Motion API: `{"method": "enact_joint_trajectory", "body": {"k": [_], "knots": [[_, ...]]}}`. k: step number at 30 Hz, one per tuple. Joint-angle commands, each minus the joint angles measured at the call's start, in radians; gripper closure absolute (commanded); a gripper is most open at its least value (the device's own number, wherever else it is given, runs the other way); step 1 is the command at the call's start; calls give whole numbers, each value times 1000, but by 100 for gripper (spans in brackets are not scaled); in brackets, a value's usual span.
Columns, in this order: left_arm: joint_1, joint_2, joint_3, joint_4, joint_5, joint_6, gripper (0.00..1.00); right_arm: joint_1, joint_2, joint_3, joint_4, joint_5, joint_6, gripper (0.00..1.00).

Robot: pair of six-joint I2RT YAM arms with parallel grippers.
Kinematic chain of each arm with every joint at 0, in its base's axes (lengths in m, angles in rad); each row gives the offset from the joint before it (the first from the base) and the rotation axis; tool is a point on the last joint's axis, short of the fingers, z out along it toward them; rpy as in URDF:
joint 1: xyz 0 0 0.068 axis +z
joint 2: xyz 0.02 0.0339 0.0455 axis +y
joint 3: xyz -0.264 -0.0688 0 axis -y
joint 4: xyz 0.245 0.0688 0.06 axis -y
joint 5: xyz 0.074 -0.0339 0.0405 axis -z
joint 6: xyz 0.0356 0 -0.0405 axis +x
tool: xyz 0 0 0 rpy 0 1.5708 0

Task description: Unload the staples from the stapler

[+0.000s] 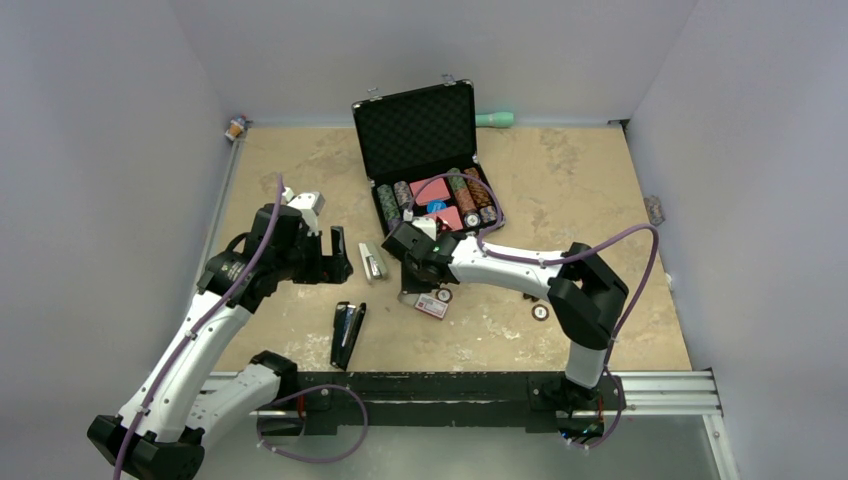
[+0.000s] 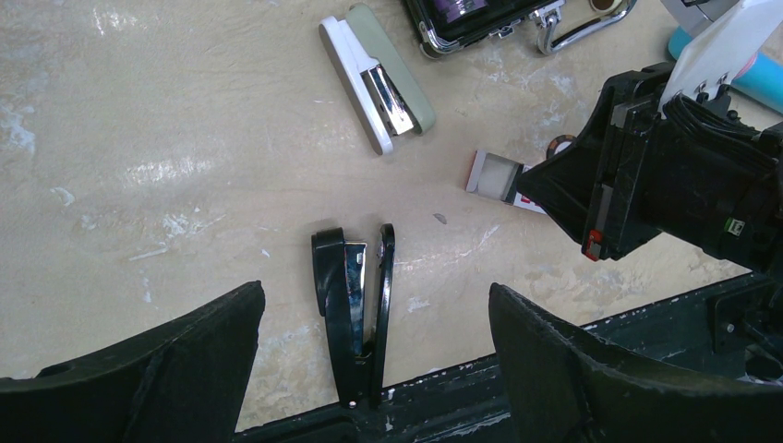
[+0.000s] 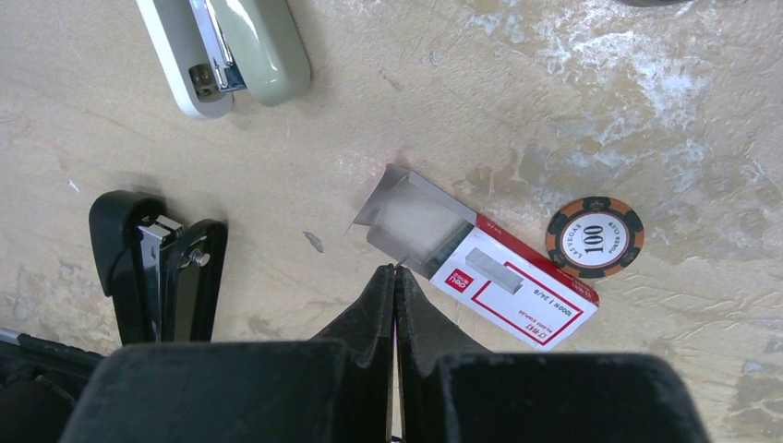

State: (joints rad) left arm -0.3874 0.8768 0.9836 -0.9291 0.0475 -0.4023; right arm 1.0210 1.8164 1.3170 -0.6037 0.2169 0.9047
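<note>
Two staplers [image 2: 354, 305], one staple box [image 3: 503, 277], one case [image 1: 415, 130], perhaps two loose chips [image 1: 540, 312].

The left arm [image 1: 195, 335] rises from the near-left corner of the worktop [image 1: 600, 180] and leans toward its middle. The left pincer [image 2: 376, 297] is tilted down over the surface, jaws spread wide with nothing between them. The right arm [image 1: 590, 300] folds back from the near edge and stretches leftward, and the right pincer [image 3: 395, 277] points down with its fingers pressed tight together, holding nothing.
</note>
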Motion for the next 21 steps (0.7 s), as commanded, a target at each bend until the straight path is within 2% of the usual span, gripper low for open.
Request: {"method": "enact_joint_trajectory", "body": {"k": [1,10,18,21], "knots": [[4,-7,1,25,-8,13,6,3,-26,-6,36,-7,-12,99],[4,-6,1,25,-8,13,6,3,-39,8,17,11,-21,84],[4,-9,0,25,-6,13,6,4,-44,4,23,3,-26,78],[4,-8,1,25,-8,13,6,3,-50,-1,23,1,-26,70]]}}
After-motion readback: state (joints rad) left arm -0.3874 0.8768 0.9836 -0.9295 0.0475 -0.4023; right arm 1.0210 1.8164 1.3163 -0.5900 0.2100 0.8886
